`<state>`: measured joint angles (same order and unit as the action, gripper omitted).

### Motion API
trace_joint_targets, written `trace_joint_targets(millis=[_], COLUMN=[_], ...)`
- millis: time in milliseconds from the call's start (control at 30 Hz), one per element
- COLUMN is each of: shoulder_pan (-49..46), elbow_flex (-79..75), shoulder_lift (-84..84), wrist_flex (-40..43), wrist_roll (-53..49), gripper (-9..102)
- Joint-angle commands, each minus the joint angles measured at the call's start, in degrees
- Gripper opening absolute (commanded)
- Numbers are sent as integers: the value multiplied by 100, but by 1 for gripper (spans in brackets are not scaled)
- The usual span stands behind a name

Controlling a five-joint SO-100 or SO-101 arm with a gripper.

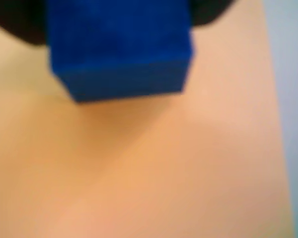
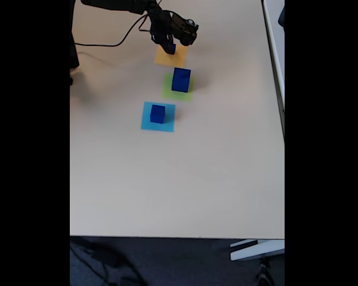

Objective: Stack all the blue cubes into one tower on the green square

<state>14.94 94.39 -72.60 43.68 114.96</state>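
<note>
Blue cube point(image 2: 170, 48) upright in claw point(image 2: 169, 46), over orange square point(image 2: 170, 56)

Matt, smooth blue cubes point(image 2: 181, 79) — flat papery orange patch point(image 1: 164, 173) on a smooth, matt beige table point(image 2: 179, 179)

three blue cubes point(image 2: 181, 79), three coloured squares point(image 2: 158, 124)

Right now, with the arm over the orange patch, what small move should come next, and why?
Probably open the jaws around the small cube on the orange patch. In the fixed view the gripper sits on it, though whether the jaws are closed or already opening is unclear. The green square already carries a larger cube, the next stop; another cube waits on the blue patch.
</note>
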Motion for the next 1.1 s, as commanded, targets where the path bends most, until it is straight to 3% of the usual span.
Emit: trace_joint_targets(millis=[0,367,500,600,800,1067], shoulder_pan=[0,44,-62,-211,-677,-1283], elbow_flex=[9,-185,-703,-1512,-2355,-1767], shoulder_lift=[-158,-176,-202,-141,-193,-782], wrist_flex=[-149,-272,-255,229,598,606], wrist_roll=[-9,-132,-721,-1204,-1986,-2602], gripper=[16,28,31,32,32,29])
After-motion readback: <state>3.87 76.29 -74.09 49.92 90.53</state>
